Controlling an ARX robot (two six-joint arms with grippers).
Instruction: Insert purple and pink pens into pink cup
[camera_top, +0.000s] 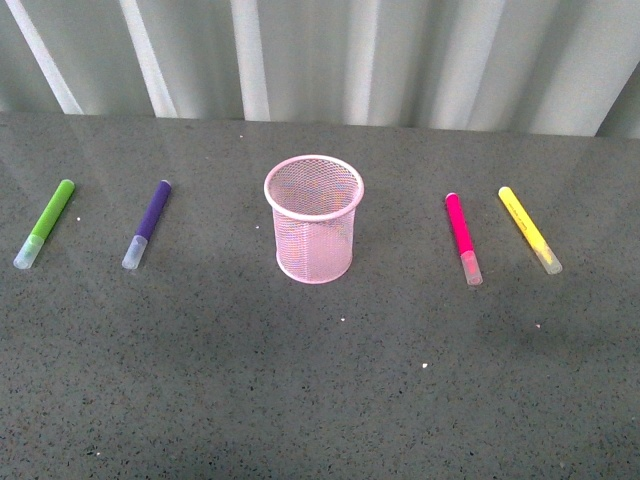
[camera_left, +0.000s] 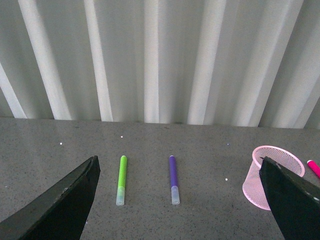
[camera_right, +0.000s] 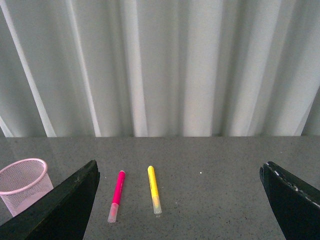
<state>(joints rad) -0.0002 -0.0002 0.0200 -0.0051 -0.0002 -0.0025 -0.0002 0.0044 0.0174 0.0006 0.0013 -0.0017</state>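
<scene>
- One big grey table (camera_top: 320, 400) holds all the things. A white curtain (camera_top: 320, 50) hangs behind it.
- The left pincer (camera_left: 178, 161) is spread very wide. Its two black fingers (camera_left: 65, 200) sit at the two edges of the left wrist view. It holds nothing, and it is well back from the pens and the cup.
- The right pincer (camera_right: 180, 163) is spread just as wide. Its black fingers (camera_right: 292, 200) also sit at the two edges of its view. It holds nothing too.
- The pink cup (camera_top: 313, 250) stands straight up in the middle of the table with its mouth up. It is made of wire mesh, so you can see through it.
- The purple pen (camera_top: 148, 223) lies flat on the table to the left of the cup, well apart from it. Its clear cap points toward the robot.
- The pink pen (camera_top: 461, 238) lies flat to the right of the cup, also well apart. Its clear cap points toward the robot as well.
- A green pen (camera_top: 46, 222) lies flat further left than the purple one.
- A yellow pen (camera_top: 529, 229) lies flat further right than the pink one.
</scene>
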